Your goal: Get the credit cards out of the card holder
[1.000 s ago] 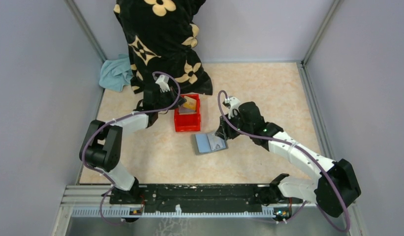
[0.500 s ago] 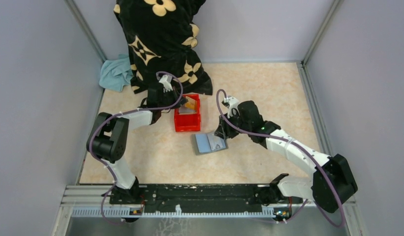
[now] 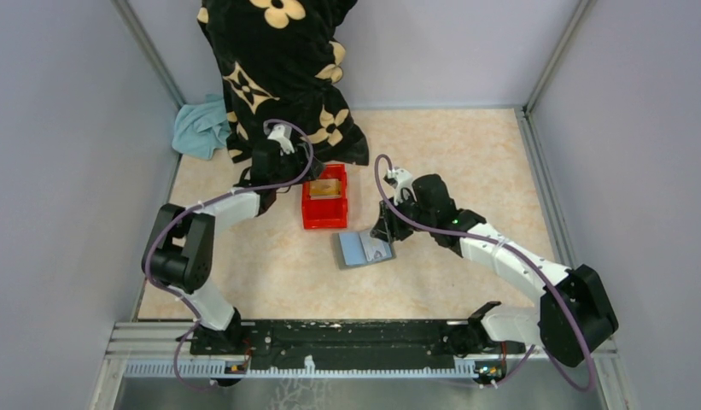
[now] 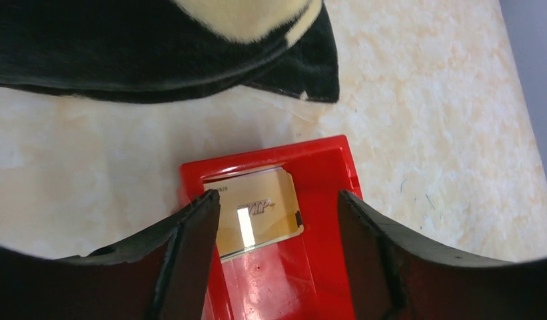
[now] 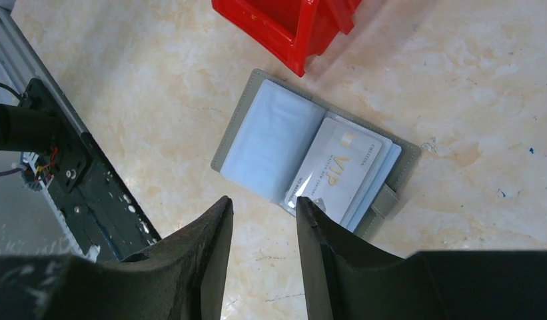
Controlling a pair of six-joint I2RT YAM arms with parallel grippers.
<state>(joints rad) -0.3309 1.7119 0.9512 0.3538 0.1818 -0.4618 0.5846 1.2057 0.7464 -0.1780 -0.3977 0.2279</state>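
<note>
Your card holder (image 5: 270,143) lies open: blue-grey sleeves, a silver card (image 5: 340,167) tucked in one side. One gold card (image 4: 257,210) lies flat in the red bin (image 4: 324,167). Your left pincer (image 4: 277,200) and right pincer (image 5: 262,203) both gape, empty.

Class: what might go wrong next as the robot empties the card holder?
The silver card lies in the open card holder, which nothing visibly pins: the open right tool may drag the holder along. The open left tool hangs over the gold card in the red bin; lifting away, it might clip the rim.
</note>
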